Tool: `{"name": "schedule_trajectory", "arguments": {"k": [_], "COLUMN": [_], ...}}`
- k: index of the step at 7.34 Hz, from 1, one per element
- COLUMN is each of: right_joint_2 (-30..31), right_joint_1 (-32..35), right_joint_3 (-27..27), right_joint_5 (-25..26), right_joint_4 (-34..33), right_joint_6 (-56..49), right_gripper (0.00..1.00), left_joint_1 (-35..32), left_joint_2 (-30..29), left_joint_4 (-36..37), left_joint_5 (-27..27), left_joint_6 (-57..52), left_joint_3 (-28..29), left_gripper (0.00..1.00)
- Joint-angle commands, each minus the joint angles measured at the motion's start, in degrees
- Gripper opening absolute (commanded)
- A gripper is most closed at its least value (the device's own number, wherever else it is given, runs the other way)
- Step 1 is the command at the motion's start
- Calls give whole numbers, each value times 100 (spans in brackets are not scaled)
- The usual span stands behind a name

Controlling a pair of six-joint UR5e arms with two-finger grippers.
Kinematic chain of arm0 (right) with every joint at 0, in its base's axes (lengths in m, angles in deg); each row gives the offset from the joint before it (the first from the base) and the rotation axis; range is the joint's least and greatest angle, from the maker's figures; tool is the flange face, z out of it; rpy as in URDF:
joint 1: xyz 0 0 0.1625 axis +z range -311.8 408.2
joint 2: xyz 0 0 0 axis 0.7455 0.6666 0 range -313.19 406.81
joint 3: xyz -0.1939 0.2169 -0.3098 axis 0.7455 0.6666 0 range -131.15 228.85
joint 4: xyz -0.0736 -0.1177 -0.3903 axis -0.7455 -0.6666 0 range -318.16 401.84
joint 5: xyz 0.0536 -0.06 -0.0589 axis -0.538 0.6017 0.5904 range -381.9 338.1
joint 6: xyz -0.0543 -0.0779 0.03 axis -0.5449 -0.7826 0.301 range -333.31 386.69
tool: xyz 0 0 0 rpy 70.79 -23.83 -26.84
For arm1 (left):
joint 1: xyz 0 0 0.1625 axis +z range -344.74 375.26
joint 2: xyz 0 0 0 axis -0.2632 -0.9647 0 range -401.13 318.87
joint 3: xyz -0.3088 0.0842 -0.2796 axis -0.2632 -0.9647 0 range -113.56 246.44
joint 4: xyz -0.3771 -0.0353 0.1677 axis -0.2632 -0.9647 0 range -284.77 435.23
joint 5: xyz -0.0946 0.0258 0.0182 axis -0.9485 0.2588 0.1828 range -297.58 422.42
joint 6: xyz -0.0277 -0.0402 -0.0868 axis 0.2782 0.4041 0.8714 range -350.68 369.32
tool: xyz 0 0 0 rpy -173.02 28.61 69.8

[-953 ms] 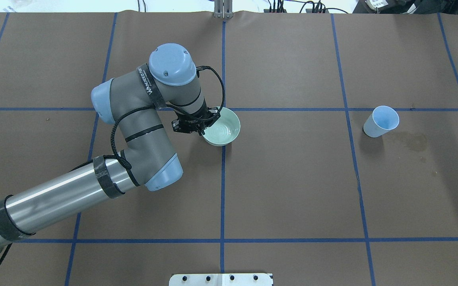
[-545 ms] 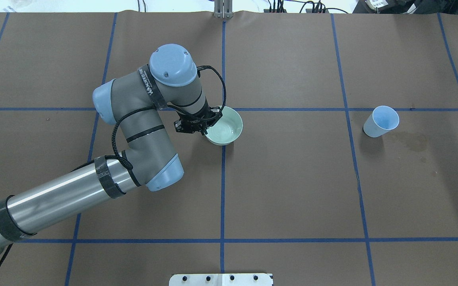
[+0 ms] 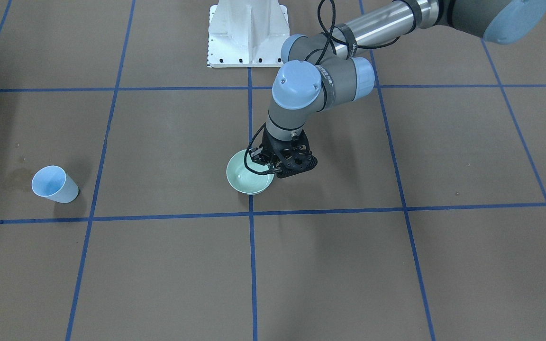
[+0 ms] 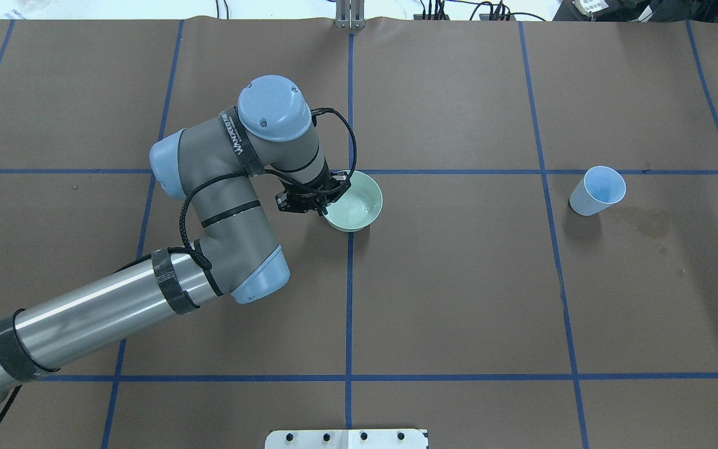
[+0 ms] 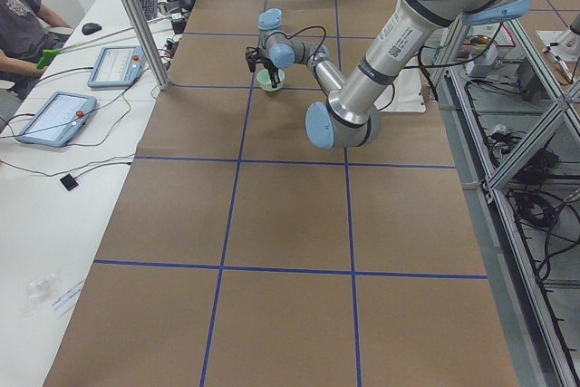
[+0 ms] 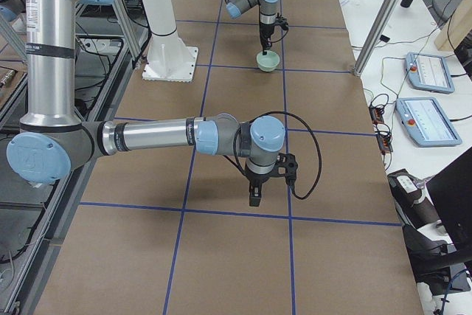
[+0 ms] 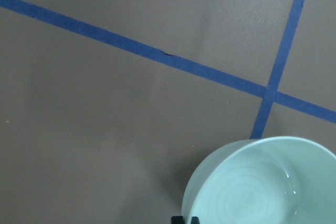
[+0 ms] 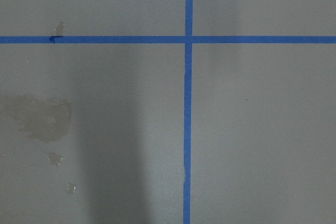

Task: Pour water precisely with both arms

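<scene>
Item: pale green glazed ceramic bowl (image 4: 359,202), middle of brown paper-covered tabletop (image 4: 459,280), rim pinched by left end effector (image 4: 320,198); no water visible inside. Light-blue paper cup (image 4: 597,190) toward right edge. Right end effector (image 6: 254,195): open and empty. Risk, by my reckoning: one-sided rim hold lets bowl tilt.

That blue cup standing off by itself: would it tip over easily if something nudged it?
Probably: the cup is tall, its base narrower than its mouth, so a nudge near the rim could topple it. It looks thin-walled, so likely light and easy to crush.
</scene>
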Motion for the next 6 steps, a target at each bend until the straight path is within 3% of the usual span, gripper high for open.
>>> {"name": "schedule_trajectory", "arguments": {"k": [1, 2, 3, 4, 6], "right_joint_2": [0, 0, -35, -53, -88], "right_joint_1": [0, 0, 0, 0, 0], "right_joint_3": [6, 6, -29, -55, -90], "right_joint_5": [0, 0, -105, -245, -272], "right_joint_4": [0, 0, 9, 9, 17], "right_joint_6": [0, 9, 9, 9, 0], "right_gripper": [100, 100, 100, 100, 100], "left_joint_1": [44, 106, 115, 98, -383], "left_joint_2": [0, 17, 9, 0, 349], "left_joint_4": [-18, -157, -254, -203, 451], "left_joint_5": [0, 9, 9, 9, -287], "left_joint_6": [-7, -7, -7, 19, 195], "left_joint_3": [40, 67, 58, -99, -1376], "left_gripper": [34, 46, 81, 99, 99]}}
